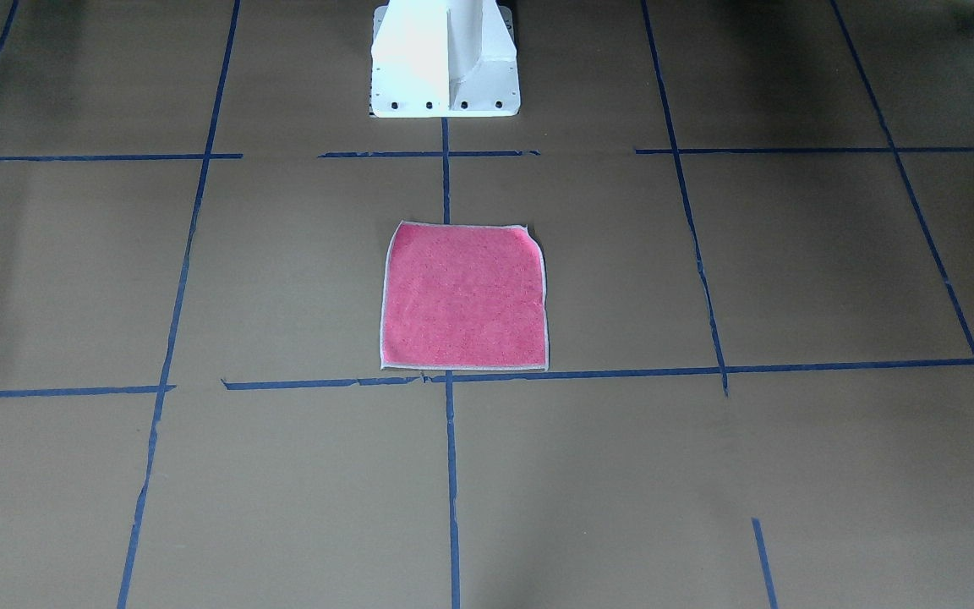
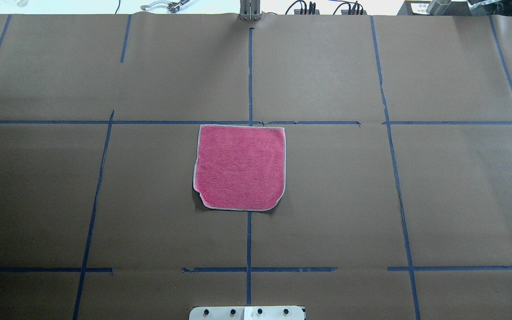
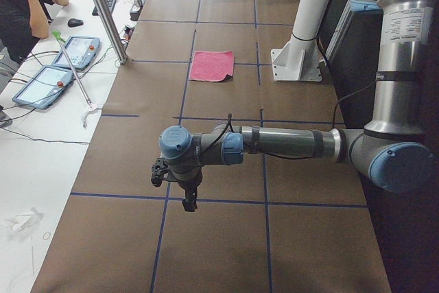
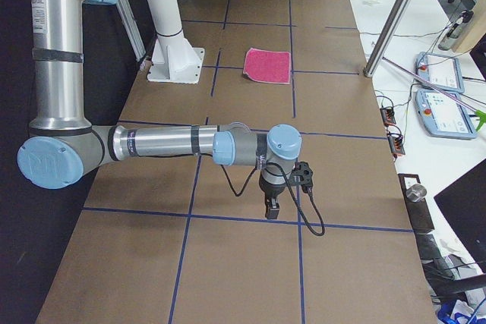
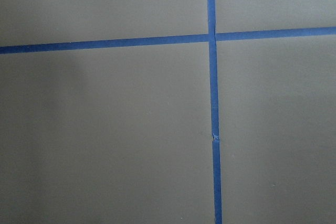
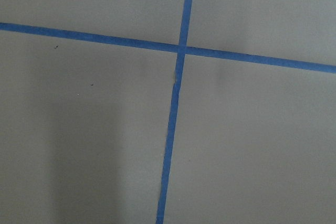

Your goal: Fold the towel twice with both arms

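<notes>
Front view: I count one towel (image 1: 463, 296), pink face up, flat and unfolded, before the one white base (image 1: 445, 59).

Overhead: its base-side corner toward the left arm is tucked inward.

Left side view: the left gripper (image 3: 188, 200) points down at the table (image 3: 226, 252). The towel lies well beyond its fingers, and I cannot tell whether they are spread.

Right side view: the right gripper (image 4: 272, 209) hangs likewise, its fingers unreadable too.

Wrist views: one tape cross (image 5: 211, 37) in the left, one (image 6: 181, 49) in the right.
</notes>
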